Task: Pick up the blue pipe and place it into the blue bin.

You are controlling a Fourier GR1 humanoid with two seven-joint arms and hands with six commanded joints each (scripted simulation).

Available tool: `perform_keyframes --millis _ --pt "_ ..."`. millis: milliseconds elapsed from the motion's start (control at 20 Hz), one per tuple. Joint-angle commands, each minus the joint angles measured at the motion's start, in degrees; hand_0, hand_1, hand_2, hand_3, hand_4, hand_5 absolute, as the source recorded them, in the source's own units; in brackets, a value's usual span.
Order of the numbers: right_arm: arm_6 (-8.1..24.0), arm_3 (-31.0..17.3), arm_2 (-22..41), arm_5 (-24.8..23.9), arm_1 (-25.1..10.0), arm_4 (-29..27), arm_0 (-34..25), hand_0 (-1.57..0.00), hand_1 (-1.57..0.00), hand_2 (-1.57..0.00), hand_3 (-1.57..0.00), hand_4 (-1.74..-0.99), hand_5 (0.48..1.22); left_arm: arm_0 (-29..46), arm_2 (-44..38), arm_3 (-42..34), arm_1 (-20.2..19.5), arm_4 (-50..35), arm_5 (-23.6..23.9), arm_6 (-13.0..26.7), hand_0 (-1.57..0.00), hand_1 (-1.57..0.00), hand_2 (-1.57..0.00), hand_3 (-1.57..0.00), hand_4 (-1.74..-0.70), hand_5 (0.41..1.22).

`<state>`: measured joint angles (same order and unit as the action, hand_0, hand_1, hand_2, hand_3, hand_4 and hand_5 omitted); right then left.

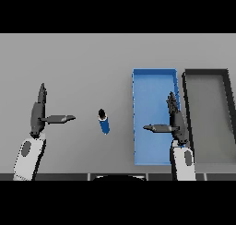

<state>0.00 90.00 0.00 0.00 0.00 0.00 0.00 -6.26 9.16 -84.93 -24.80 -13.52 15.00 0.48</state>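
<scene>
A short blue pipe point(104, 123) with a dark end lies on the grey table, just left of the blue bin point(150, 80). My right hand point(175, 121) hovers over the bin's right side, open, fingers pointing away and thumb stretched left. It is well right of the pipe. My left hand point(38, 114) is at the left of the table, open, thumb pointing right toward the pipe, with a gap between them.
A dark-rimmed grey bin point(209, 73) stands right beside the blue bin, at the table's right edge. Bare grey table spreads behind and to the left of the pipe.
</scene>
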Motion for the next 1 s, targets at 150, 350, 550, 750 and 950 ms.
perform_keyframes --millis 150,350,550,750,950 --pt "0.16 -0.25 -0.03 -0.11 0.03 0.02 -0.35 0.00 0.00 0.00 0.00 -1.222 0.603 -0.31 -0.12 0.32 0.00 -0.05 -0.09 -0.34 0.00 0.00 0.00 0.00 -1.01 0.586" --pt "-4.29 2.89 2.97 2.69 -4.76 4.37 2.36 0.00 0.00 0.00 0.00 -1.227 0.603 2.50 2.46 0.29 -5.83 0.75 -10.01 -7.06 0.00 0.00 0.00 0.00 -1.01 0.588" --pt "-3.54 5.89 4.81 3.43 -6.66 6.92 4.48 0.00 0.00 0.00 0.00 -1.231 0.599 3.60 3.76 -0.68 -9.33 1.26 -14.67 -8.76 0.00 0.00 0.00 0.00 -1.01 0.587" --pt "-2.39 6.39 5.14 3.42 -7.01 7.50 4.10 0.00 0.00 0.00 0.00 -1.218 0.589 3.87 4.27 -1.13 -10.05 -0.95 -18.73 -9.48 0.00 0.00 0.00 0.00 -1.02 0.594" --pt "-4.64 6.37 5.54 4.04 -7.23 7.58 4.28 0.00 0.00 0.00 0.00 -1.225 0.595 4.98 7.64 -4.99 -12.48 -0.55 -24.17 -9.51 0.00 0.00 0.00 0.00 -1.03 0.565"
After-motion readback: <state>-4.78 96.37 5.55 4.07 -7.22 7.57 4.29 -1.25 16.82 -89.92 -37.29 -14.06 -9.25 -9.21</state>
